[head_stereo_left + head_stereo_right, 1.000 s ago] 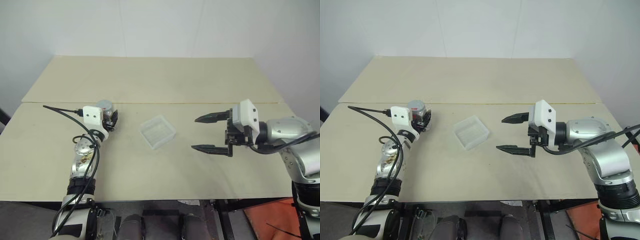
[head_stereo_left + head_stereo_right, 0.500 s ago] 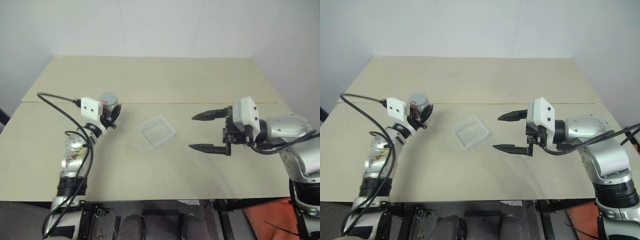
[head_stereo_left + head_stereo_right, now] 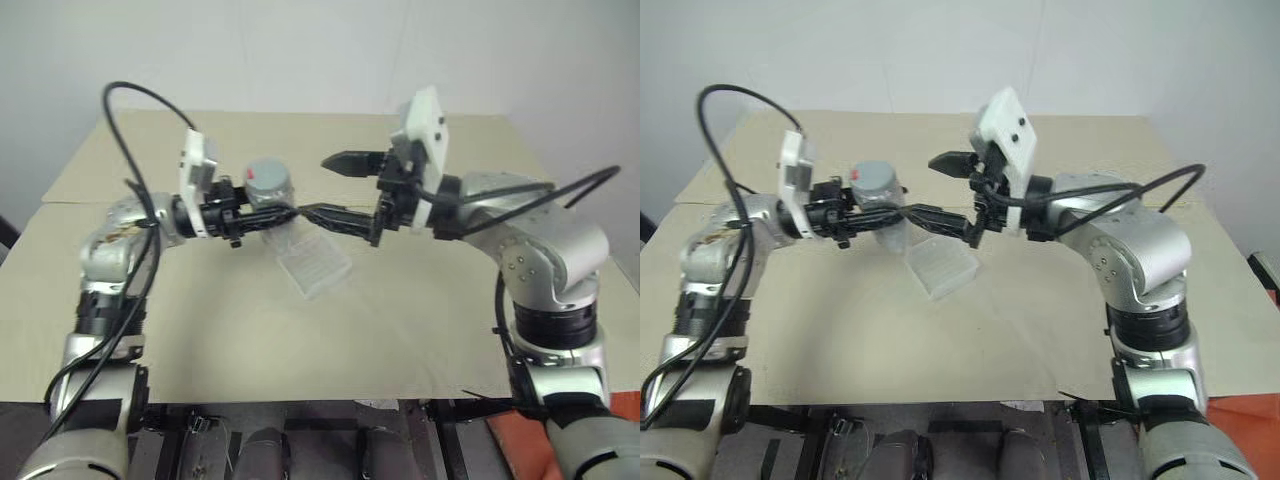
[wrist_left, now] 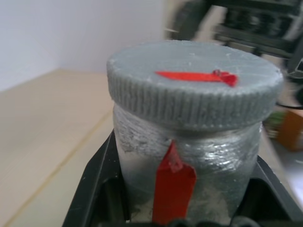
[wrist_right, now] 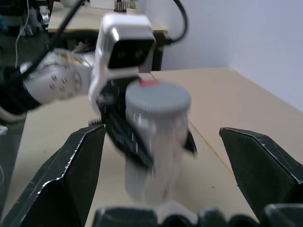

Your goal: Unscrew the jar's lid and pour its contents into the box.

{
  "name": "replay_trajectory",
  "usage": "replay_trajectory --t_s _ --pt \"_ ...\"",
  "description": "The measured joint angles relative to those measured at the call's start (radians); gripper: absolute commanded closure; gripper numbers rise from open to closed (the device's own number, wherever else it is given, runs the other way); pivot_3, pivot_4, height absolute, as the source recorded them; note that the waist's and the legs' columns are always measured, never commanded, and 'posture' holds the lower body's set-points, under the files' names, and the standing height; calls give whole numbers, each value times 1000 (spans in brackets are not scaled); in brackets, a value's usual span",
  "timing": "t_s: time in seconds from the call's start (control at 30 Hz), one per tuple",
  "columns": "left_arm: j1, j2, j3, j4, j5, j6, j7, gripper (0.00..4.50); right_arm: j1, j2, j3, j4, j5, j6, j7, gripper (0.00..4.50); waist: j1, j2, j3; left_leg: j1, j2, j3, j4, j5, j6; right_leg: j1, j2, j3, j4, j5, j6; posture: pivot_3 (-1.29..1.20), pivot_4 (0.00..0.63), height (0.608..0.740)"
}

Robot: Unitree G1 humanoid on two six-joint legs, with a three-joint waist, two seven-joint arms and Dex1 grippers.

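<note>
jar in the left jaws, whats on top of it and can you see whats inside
A grey ribbed lid with a red mark sits on top of the jar, closing it. Inside, only a whitish haze shows through the cloudy wall; a red strip and the lid cover the rest.

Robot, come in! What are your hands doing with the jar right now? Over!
Left gripper shut on the jar, held up above the box. Right gripper open, jaws facing the lid, not touching. Lid on. Nothing in the way.

Ribbed matt grey lid (image 4: 194, 82), clear crinkly jar (image 4: 189, 161), probably plastic; translucent plastic box (image 3: 314, 263).
</note>
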Motion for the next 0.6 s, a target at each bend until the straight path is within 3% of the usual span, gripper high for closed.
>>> replay_trajectory --t_s 0.23,0.6 --pt "-50 -35 -52 99 56 -63 -104 2557 -29 74 5 31 3 80 -89 0 -10 0 0 -2 0 0 0 0 0 -2 0 0 0 0 0 0 150 740" --pt "-73 -66 -54 147 71 -88 -149 2557 -32 109 37 63 0 98 -111 0 -16 0 0 -2 0 -1 0 0 1 -2 0 0 0 0 0 0 150 740"
